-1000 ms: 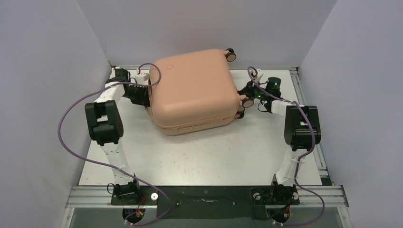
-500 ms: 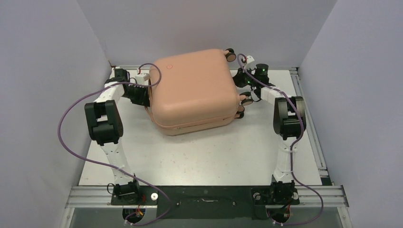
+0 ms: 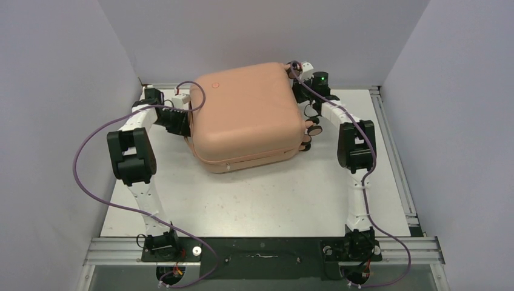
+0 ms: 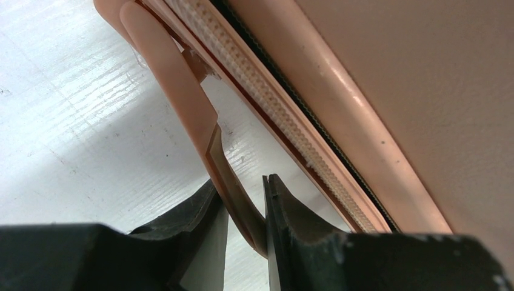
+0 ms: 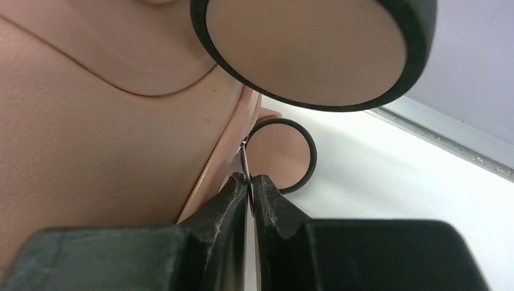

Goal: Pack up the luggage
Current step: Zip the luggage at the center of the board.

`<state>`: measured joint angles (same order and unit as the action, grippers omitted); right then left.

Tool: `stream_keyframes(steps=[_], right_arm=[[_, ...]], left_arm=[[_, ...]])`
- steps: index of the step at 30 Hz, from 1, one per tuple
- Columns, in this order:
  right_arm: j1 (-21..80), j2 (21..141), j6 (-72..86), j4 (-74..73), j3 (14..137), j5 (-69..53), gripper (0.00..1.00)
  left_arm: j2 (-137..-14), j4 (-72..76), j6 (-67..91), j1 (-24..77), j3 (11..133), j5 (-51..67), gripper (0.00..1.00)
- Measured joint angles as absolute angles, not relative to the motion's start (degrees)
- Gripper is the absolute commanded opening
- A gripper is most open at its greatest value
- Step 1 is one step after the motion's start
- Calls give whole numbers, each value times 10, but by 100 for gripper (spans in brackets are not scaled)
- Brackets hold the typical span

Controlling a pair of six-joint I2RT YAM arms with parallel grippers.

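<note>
Right tool farther along luggage

Your left arm bends inward, the left gripper with jaws pinching a pink handle, while your right arm reaches far back, the right gripper with jaws closed tight on a thin metal tab.

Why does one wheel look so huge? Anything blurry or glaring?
Right wrist view: the wheel sits near the lens, so it looms, soft-edged. Left wrist view: the zipper is crisp, the black fingers blurred. Top view: even light, soft shadows.
</note>
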<state>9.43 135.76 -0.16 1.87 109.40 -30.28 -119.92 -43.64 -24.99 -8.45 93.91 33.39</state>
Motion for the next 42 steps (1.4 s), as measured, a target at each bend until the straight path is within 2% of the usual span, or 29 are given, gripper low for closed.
stream_keyframes(steps=[5, 11, 22, 28, 33, 42], right_arm=[[96, 1343, 20, 58, 1053, -317, 8], [95, 1250, 34, 138, 891, -350, 5], [94, 1069, -5, 162, 644, -367, 5], [94, 969, -19, 185, 517, -308, 5], [70, 957, 25, 242, 469, -273, 5], [24, 990, 114, 302, 469, -293, 5]], left_arm=[[-1199, -440, -261, -88, 939, 339, 0], [-1200, -454, -289, -94, 946, 336, 0], [-1213, -469, -363, -75, 983, 304, 0], [-1273, -489, -373, -32, 1089, 272, 0], [-1320, -496, -373, -8, 1164, 271, 0], [-1323, -510, -375, 6, 1168, 281, 0]])
